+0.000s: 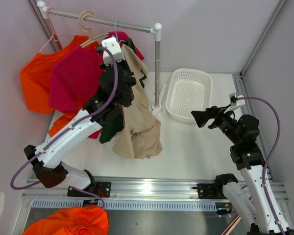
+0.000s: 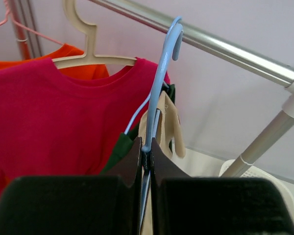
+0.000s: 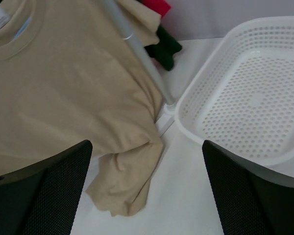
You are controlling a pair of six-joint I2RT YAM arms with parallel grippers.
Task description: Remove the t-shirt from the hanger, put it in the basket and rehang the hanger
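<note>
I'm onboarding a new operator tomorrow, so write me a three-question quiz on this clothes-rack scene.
1. True or false: the left gripper is shut on the blue hanger.
2. The right gripper is: A) shut on cloth B) open, holding nothing C) shut, holding nothing.
3. Fill in: the magenta shirt hangs on a ____ hanger.
Key: 1 true; 2 B; 3 cream, the cream hanger.

The t-shirt (image 1: 139, 132) hangs rightmost on the rail (image 1: 134, 25), other shirts (image 1: 73, 73) left of it, the basket (image 1: 190, 71) further right.
</note>
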